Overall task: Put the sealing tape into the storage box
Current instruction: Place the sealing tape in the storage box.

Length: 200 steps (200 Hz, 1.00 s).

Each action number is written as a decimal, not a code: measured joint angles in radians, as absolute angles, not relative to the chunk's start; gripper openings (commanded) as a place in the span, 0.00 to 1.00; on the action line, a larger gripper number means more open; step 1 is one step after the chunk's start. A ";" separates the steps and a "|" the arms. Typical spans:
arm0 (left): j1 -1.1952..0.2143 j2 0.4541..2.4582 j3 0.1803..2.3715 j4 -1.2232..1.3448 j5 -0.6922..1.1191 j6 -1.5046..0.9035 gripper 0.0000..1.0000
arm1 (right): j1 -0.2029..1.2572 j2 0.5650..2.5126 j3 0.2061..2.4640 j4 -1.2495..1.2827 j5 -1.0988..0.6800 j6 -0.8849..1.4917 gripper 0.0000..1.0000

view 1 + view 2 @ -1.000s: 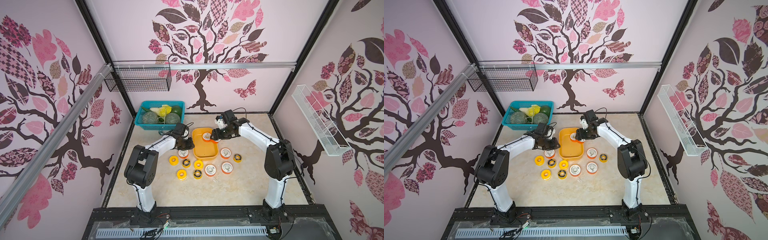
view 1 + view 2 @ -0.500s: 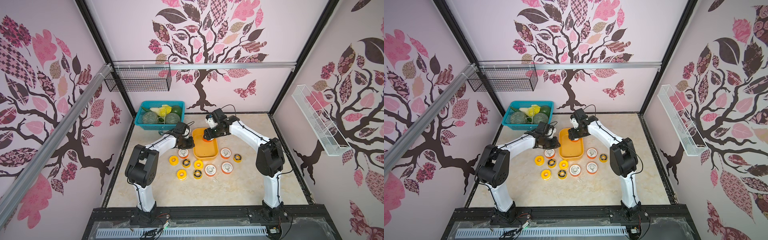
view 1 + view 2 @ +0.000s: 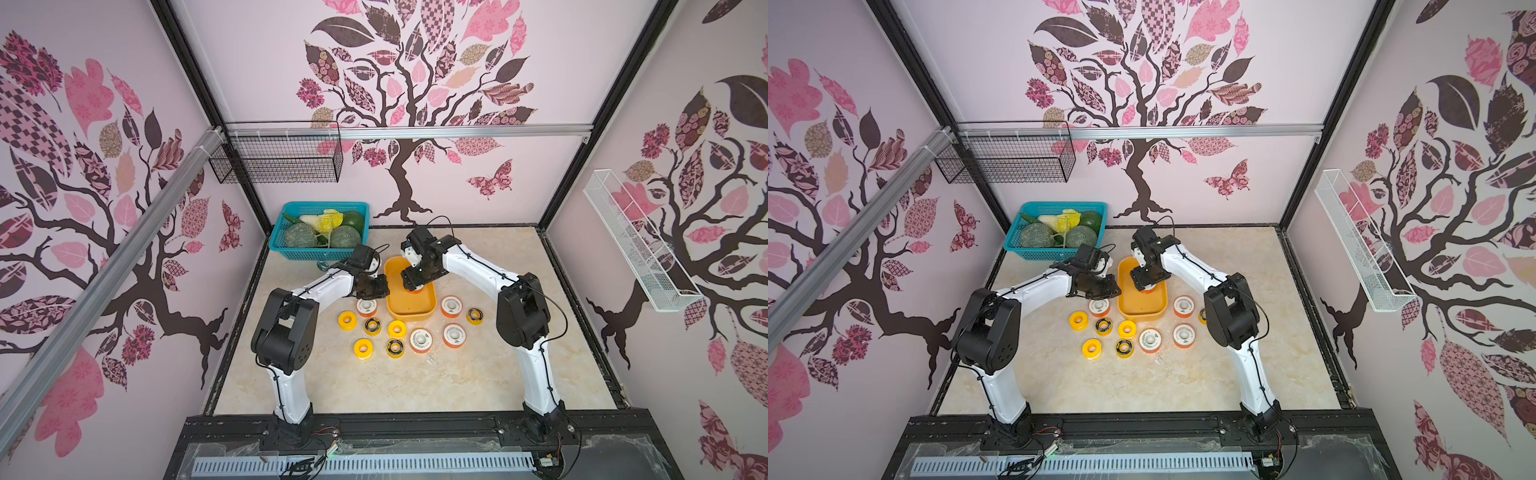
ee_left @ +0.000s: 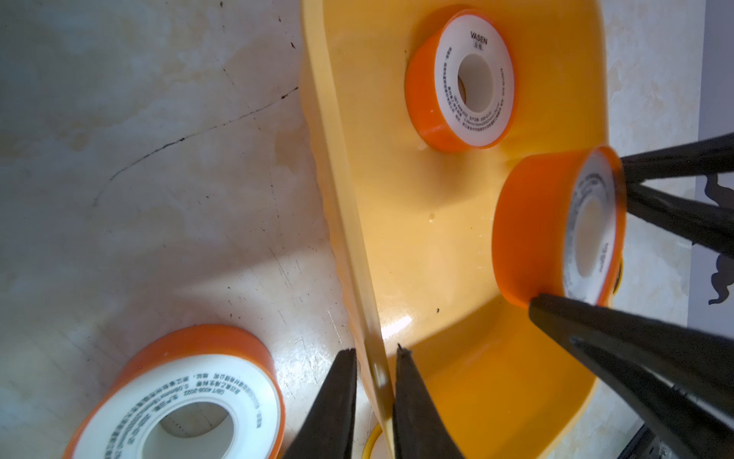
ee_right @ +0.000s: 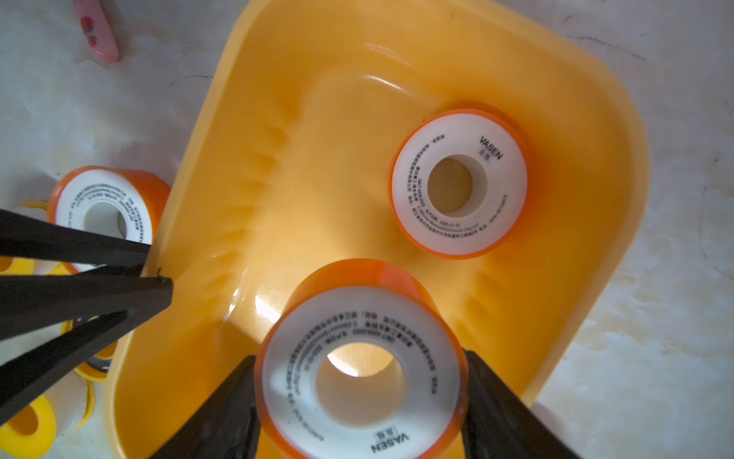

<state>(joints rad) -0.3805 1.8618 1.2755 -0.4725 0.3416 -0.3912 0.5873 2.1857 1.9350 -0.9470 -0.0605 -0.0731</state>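
The storage box [image 3: 409, 311] [image 3: 1140, 311] is a shallow orange-yellow tub in the middle of the table. My right gripper [image 5: 359, 357] [image 3: 415, 280] is shut on an orange-and-white sealing tape roll [image 5: 359, 373] [image 4: 556, 226], held tilted over the box, still well above its floor. A second such roll [image 5: 458, 184] [image 4: 460, 79] lies on the box floor. My left gripper [image 4: 375, 353] [image 3: 376, 289] is shut on the box's left wall [image 4: 345, 222], one finger inside and one outside.
Several loose rolls lie in front of and beside the box: orange-white [image 3: 367, 306], yellow [image 3: 347, 319], black-yellow [image 3: 372, 326]. A teal basket [image 3: 320, 232] of produce stands at the back left. A black wire basket [image 3: 278, 160] and a white wire shelf [image 3: 636, 241] hang on the walls.
My right gripper has carried its roll from the box's right side toward the middle and lower over it. The left arm has stayed at the box's left wall.
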 measured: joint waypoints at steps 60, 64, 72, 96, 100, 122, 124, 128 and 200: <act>-0.381 1.862 1.280 -0.482 0.340 -0.388 0.22 | 0.587 2.214 1.943 -0.962 0.010 -0.071 0.72; -0.381 1.862 1.281 -0.484 0.340 -0.388 0.22 | 0.587 2.215 1.943 -0.962 0.012 -0.071 0.72; -0.381 1.862 1.283 -0.487 0.338 -0.387 0.22 | 0.587 2.215 1.943 -0.962 0.021 -0.070 0.71; -0.381 1.862 1.285 -0.491 0.334 -0.384 0.22 | 0.587 2.228 1.969 -0.967 0.032 -0.068 0.71; -0.381 1.862 1.285 -0.491 0.334 -0.384 0.22 | 0.587 2.231 1.975 -0.965 0.034 -0.068 0.72; -0.381 1.862 1.285 -0.492 0.334 -0.382 0.22 | 0.587 2.246 1.989 -0.963 0.036 -0.068 0.71; -0.381 1.862 1.285 -0.492 0.334 -0.382 0.22 | 0.587 2.247 1.989 -0.963 0.036 -0.068 0.71; -0.381 1.862 1.285 -0.492 0.333 -0.382 0.22 | 0.587 2.249 1.989 -0.963 0.036 -0.068 0.71; -0.381 1.862 1.287 -0.496 0.331 -0.374 0.22 | 0.587 2.268 1.992 -0.968 0.035 -0.069 0.72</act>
